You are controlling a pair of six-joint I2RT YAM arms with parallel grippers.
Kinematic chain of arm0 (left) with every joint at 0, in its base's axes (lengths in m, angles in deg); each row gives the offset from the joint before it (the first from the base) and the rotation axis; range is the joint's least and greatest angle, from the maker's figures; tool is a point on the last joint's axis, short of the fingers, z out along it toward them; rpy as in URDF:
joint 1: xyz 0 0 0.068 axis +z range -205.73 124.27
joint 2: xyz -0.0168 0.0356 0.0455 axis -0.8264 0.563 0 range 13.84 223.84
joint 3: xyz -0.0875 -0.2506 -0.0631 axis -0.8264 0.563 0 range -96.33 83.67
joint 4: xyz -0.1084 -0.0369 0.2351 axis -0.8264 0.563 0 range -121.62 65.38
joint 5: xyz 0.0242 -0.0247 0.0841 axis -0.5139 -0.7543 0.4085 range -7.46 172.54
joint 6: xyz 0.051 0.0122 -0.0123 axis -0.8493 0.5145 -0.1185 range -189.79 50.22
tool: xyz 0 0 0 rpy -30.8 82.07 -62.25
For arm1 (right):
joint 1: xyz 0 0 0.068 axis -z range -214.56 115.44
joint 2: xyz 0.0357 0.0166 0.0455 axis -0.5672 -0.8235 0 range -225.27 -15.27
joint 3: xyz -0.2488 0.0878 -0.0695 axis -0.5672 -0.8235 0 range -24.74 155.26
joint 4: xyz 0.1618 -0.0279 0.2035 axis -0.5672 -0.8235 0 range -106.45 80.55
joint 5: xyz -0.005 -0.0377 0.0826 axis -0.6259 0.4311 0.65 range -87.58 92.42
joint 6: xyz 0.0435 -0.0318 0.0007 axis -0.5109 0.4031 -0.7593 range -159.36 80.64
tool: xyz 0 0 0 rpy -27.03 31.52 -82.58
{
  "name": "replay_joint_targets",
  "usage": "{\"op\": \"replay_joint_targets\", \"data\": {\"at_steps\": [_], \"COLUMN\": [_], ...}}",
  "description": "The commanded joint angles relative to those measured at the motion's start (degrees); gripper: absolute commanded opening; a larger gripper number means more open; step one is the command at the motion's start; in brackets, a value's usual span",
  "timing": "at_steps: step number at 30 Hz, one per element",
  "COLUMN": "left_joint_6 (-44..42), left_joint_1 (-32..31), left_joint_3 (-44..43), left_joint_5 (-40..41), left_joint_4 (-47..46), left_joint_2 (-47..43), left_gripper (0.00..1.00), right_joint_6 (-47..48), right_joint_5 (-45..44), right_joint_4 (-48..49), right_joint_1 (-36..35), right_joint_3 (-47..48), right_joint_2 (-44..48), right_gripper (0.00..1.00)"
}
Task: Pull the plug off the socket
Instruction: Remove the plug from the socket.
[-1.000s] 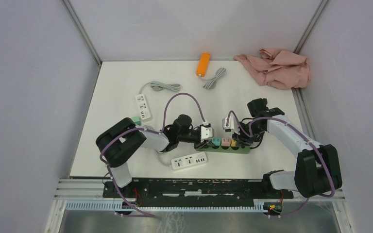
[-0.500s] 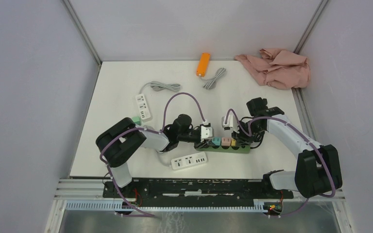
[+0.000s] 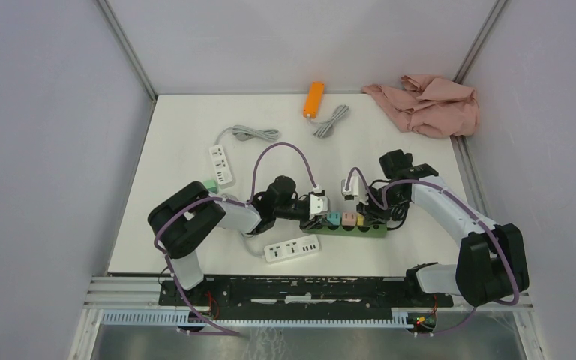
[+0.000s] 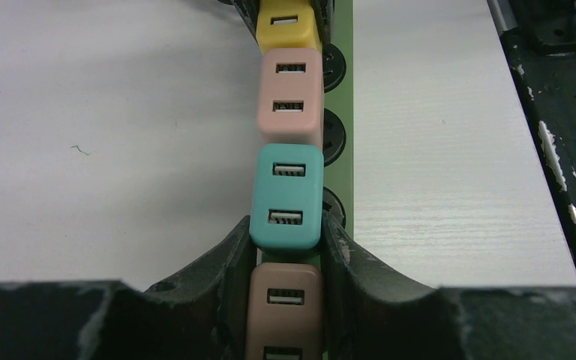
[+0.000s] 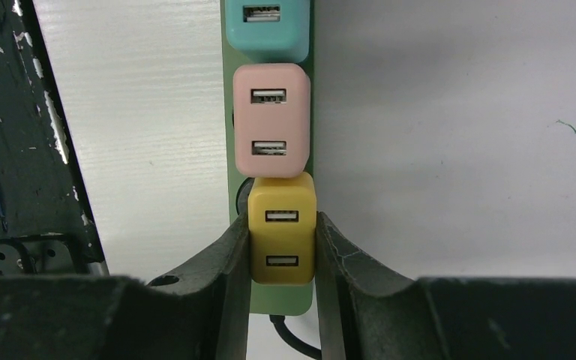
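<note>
Left tool [image 4: 288, 227] clenches teal plug [image 4: 286, 187]; right tool [image 5: 281, 223] clenches yellow plug [image 5: 283, 244] at strip [image 5: 227, 112] end.

R arm [image 3: 439, 201] is easing back a touch, twd the far side of the table [image 3: 187, 135] & slightly twd the L arm [image 3: 232, 214]. Its wrist [image 3: 396, 165] & white camera block [image 3: 349, 187] are creeping along w/ it; purple cable loop [image 3: 357, 171] is shifting too. V. small move. Whether the yellow plug [image 5: 282, 236] is lifting, can't tell.
</note>
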Motion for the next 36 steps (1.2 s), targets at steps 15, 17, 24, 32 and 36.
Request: {"op": "replay_joint_targets", "data": {"at_steps": [15,17,24,32,36], "left_joint_6": [-0.2,-0.2,-0.2,-0.2,-0.2], "left_joint_1": [0.2,0.0,0.0,0.1,0.1], "left_joint_3": [-0.8,-0.8,-0.9,-0.9,-1.0], "left_joint_5": [2.5,2.5,2.5,2.3,2.2], "left_joint_4": [0.6,0.6,0.6,0.8,0.8], "left_joint_2": [0.9,0.8,0.9,0.9,1.0], "left_gripper": [0.03,0.03,0.03,0.03,0.03], "right_joint_6": [1.0,-2.2,-0.7,6.9,-3.3], "right_joint_5": [10.7,9.2,2.5,15.1,7.5], "right_joint_4": [-2.6,-0.8,-1.8,-10.5,-3.4], "right_joint_1": [0.5,0.7,1.6,1.1,1.2], "right_joint_3": [5.1,5.5,5.6,7.1,7.9], "right_joint_2": [3.1,3.3,3.4,1.8,2.2], "right_gripper": [0.0,0.0,0.0,0.0,0.0]}}
